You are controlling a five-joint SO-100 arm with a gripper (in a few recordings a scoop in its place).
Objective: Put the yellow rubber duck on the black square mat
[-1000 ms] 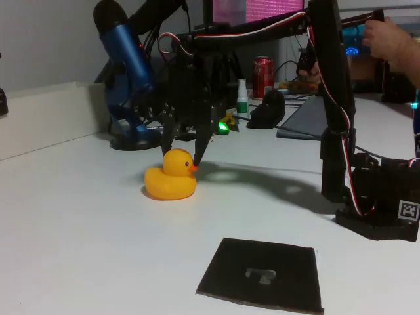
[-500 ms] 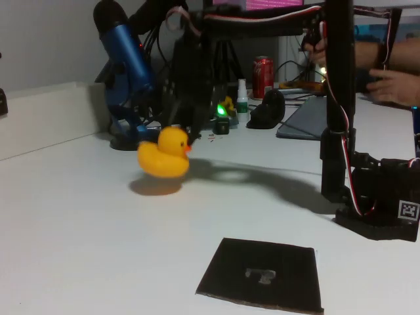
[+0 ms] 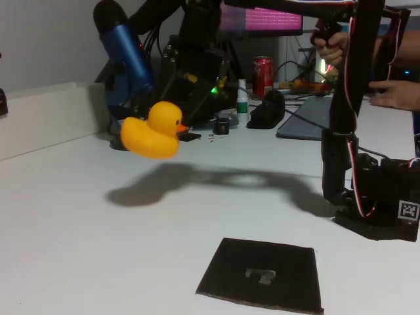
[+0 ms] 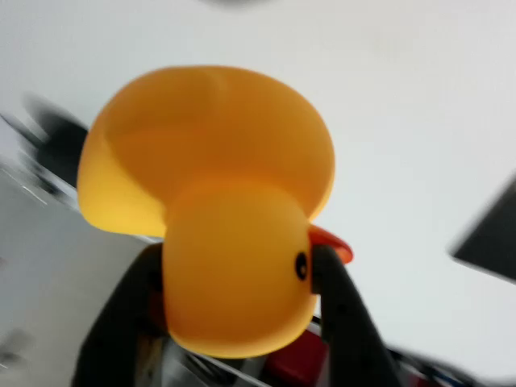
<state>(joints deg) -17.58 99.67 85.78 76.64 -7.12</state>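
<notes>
The yellow rubber duck (image 3: 153, 131) hangs in the air above the white table, its shadow on the surface below it. My black gripper (image 3: 176, 113) is shut on the duck's head. In the wrist view the duck (image 4: 218, 201) is close up, beak to the right, with a dark finger (image 4: 343, 314) pressed beside its eye and another on the head's left side. The black square mat (image 3: 262, 273) lies flat near the table's front edge, right of and nearer than the duck, with a pale grey mark at its centre. A corner of the mat (image 4: 488, 234) shows at the wrist view's right edge.
A blue microphone (image 3: 125, 59) stands behind the duck at the back left. A red can (image 3: 263, 75), a small bottle and dark clutter sit along the back. My arm's base (image 3: 377, 203) is clamped at the right. A person's hands (image 3: 400, 92) are at the upper right.
The duck has been lifted off the table and carried up and to the left in the gripper. Its shadow has spread out on the table. The mat has not moved.
</notes>
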